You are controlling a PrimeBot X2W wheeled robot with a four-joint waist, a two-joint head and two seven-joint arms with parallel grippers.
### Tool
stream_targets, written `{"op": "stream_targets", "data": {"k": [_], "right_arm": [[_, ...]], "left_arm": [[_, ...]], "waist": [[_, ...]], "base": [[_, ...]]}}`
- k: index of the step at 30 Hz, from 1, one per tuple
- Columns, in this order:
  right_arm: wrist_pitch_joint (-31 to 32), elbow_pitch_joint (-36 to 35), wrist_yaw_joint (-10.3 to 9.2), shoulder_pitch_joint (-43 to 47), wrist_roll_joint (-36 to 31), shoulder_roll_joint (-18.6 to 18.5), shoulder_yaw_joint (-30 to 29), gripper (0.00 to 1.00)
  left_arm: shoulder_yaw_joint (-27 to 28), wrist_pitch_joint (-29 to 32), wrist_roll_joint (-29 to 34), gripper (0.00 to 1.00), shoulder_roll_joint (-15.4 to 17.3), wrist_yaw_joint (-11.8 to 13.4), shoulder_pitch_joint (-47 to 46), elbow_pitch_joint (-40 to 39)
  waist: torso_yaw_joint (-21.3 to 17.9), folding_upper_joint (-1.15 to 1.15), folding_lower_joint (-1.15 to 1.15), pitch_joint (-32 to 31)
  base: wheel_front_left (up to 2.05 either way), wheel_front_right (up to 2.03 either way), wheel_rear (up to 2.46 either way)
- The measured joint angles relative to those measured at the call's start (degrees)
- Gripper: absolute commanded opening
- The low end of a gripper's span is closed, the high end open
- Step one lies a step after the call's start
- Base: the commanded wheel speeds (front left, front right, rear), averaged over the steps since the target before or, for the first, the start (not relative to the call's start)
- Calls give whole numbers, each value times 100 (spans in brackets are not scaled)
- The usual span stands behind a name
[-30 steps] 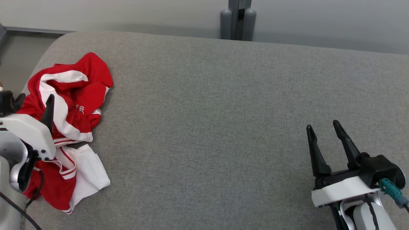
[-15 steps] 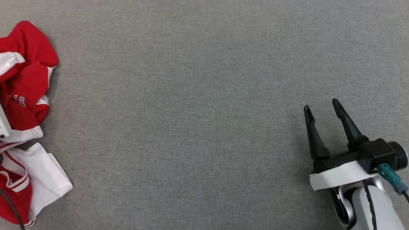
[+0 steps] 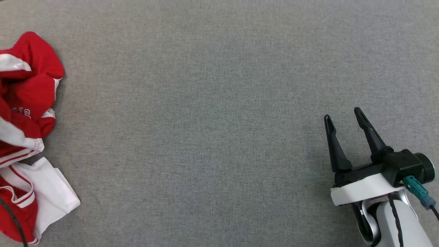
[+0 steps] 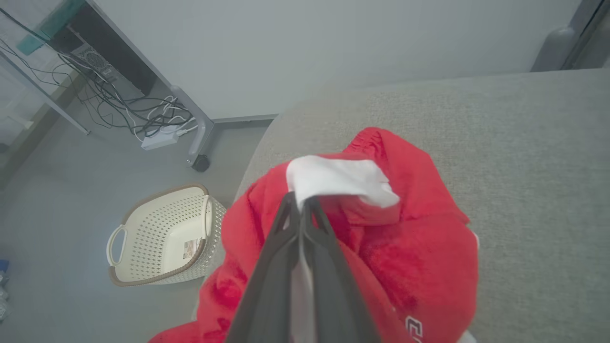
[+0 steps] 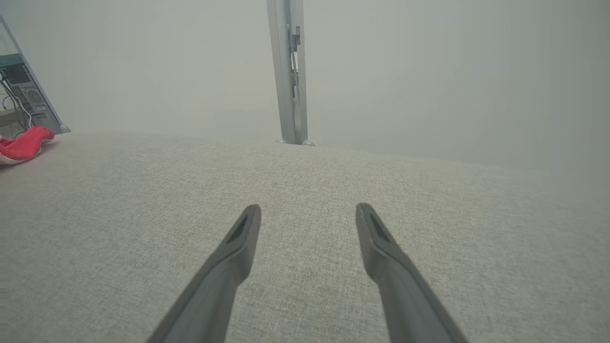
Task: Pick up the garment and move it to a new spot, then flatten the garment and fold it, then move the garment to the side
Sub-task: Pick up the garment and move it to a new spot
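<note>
garment [image 3: 31,89] on surface [image 3: 205,120] l edge, r pincer [image 3: 341,113] far right

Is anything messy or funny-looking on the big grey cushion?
Yes, the red and white garment is scrunched in a heap at the left end of the grey cushion, not lying flat. The left pincer is shut on a white fold of it. Nothing looks spilled or broken.

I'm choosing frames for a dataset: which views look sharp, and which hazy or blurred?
Head view: even light, sharp weave on the grey surface, right claw crisp. Right wrist view: milky haze, pale wall washed out. Left wrist view: left claw close and soft, garment mildly blurred.
</note>
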Motion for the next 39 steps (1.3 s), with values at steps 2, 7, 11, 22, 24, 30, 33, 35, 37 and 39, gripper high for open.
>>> {"op": "stream_targets", "data": {"k": [2,7,11,22,24,30,33,35,37,39], "right_arm": [[1,16,0,3,35,0,9,100],[1,59,0,15,134,0,57,100],[1,99,0,80,235,1,83,100],[1,142,0,250,369,1,23,100],[1,145,0,266,396,-2,7,100],[1,167,0,360,426,-1,20,100],[1,172,0,375,465,0,63,100],[0,171,0,409,486,-1,85,100],[1,177,0,450,511,-1,110,100],[0,180,0,459,553,-2,148,100]], "left_arm": [[-76,-55,27,0,23,-37,-47,-127],[-352,-199,202,0,98,-214,-222,-583],[-682,-278,327,0,80,-409,-441,-1200],[-1543,-606,330,0,-227,-675,-500,-2124],[-1744,-726,278,0,-331,-700,-468,-2248],[-2391,-1082,243,0,-626,-726,-516,-2525],[-2700,-1267,227,0,-798,-748,-810,-2655],[-2795,-1255,218,0,-877,-751,-854,-2622],[-2937,-1227,178,0,-996,-751,-808,-2506],[-3061,-1281,100,0,-1180,-751,-672,-2353]], "waist": [[21,0,0,-91],[48,0,0,-345],[2,0,0,-616],[-341,0,0,-1104],[-431,0,0,-1176],[-730,0,0,-1360],[-943,0,0,-1457],[-1045,0,0,-1493],[-1133,0,0,-1520],[-1219,0,0,-1530]], "base": [[0,0,0],[0,0,0],[0,0,0],[0,0,0],[0,0,0],[0,0,0],[0,0,0],[0,0,0],[0,0,0],[0,0,0]]}}
